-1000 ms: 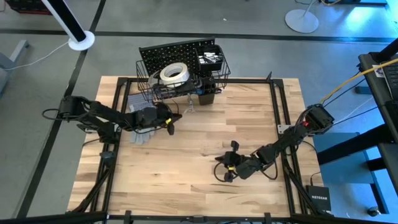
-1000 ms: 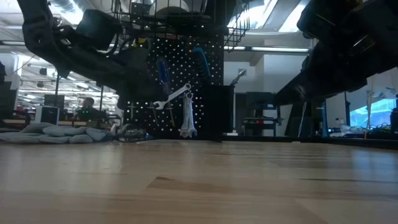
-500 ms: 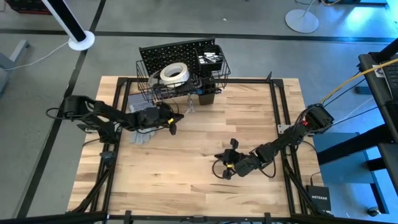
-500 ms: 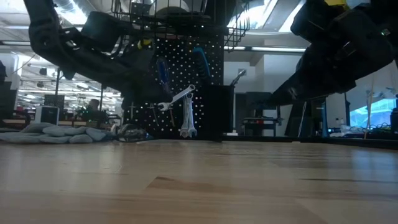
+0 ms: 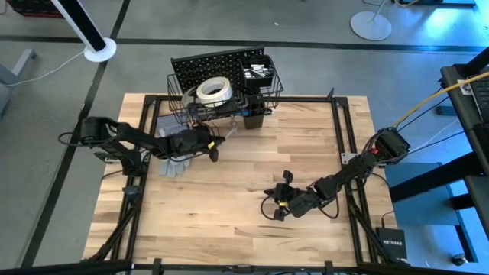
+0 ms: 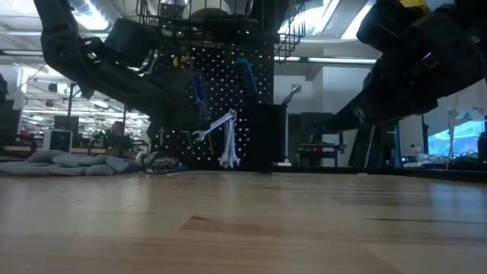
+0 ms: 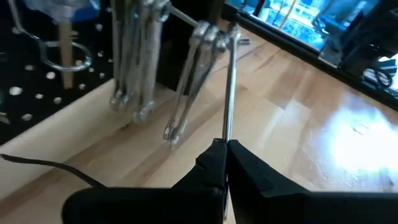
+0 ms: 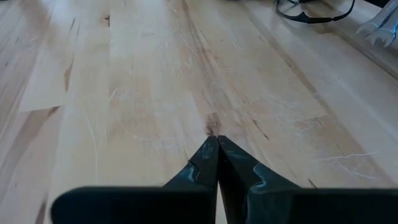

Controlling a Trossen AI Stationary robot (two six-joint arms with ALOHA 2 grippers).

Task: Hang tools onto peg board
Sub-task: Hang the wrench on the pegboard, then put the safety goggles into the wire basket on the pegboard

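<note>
Tools hang on the black peg board (image 5: 218, 65) at the far edge of the tabletop (image 5: 244, 191). From above, a white tape roll (image 5: 214, 90) lies in the wire basket (image 5: 183, 107) fixed to the board. A black square cup (image 5: 254, 118) sits next to the basket. The left claw (image 5: 212, 150) is just in front of the board, shut on a thin silver wrench (image 5: 226, 131). Grey gloves (image 5: 172, 156) lie under that arm. The right claw (image 5: 276, 211) is far from the board, over the near right part of the tabletop, closed with nothing in it.

From table height, the wrench (image 6: 213, 125) tilts up in front of the board (image 6: 228, 91). Another silver wrench (image 6: 228, 144) hangs straight down beside it. Blue handles (image 6: 245, 76) show higher on the board. The gloves (image 6: 68, 163) lie at the left.

In the left wrist view, the left claw (image 7: 225, 163) pinches the shaft of the wrench (image 7: 229, 87). Its far end is up by some hanging wrenches (image 7: 134, 56).

In the right wrist view, the right claw (image 8: 217, 155) has its fingers pressed together over bare wood (image 8: 155, 74).
</note>
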